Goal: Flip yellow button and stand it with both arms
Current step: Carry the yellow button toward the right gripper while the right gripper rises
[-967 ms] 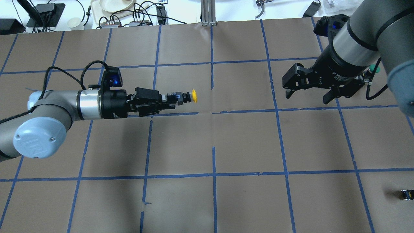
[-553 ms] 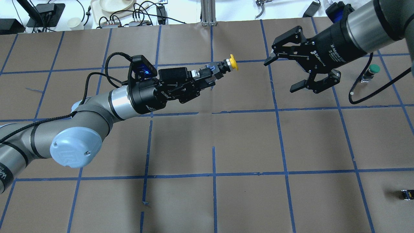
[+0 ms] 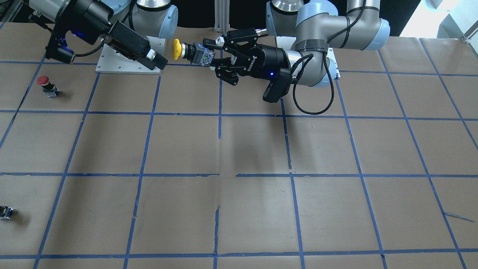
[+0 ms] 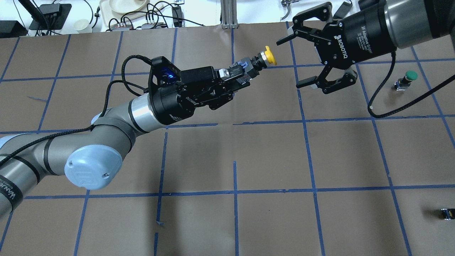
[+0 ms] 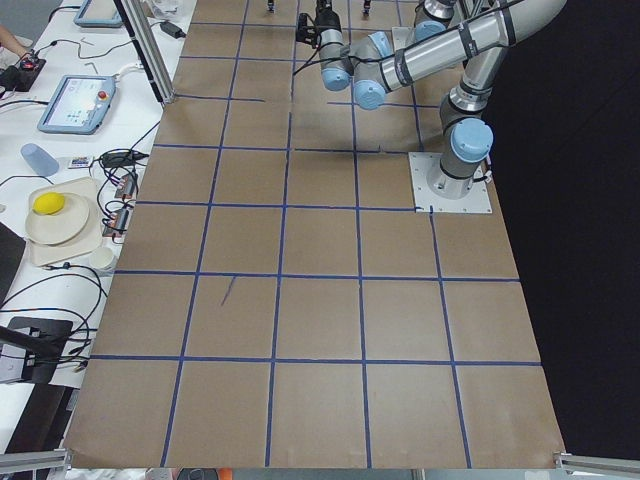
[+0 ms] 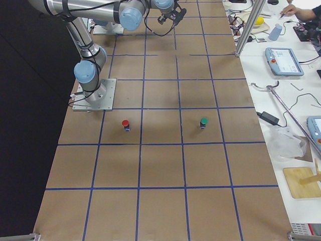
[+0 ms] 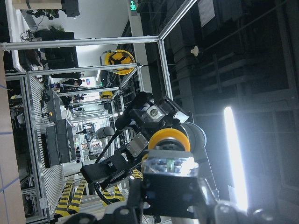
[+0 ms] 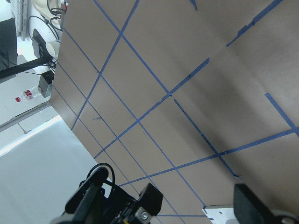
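Observation:
My left gripper [image 4: 239,74] is shut on the grey-and-black body of the yellow button [image 4: 267,57] and holds it in the air over the far middle of the table. The button lies sideways, its yellow cap pointing at my right gripper [image 4: 290,63]. The right gripper is open and empty, its jaws facing the cap a short gap away, without touching it. In the front-facing view the button [image 3: 177,49] hangs between the two grippers. The left wrist view shows the cap [image 7: 169,140] past the button's body.
A green-capped button [image 4: 406,80] stands at the right, under the right arm's cable. A red-capped button [image 3: 46,84] stands nearer the robot's base. Its dark body shows at the near right edge of the top view. Cables and dishes [image 4: 124,9] lie beyond the far edge.
The left arm has swung the button to the right and towards the far edge, raising it. The right gripper has moved towards the far edge and turned its open jaws to face the cap.

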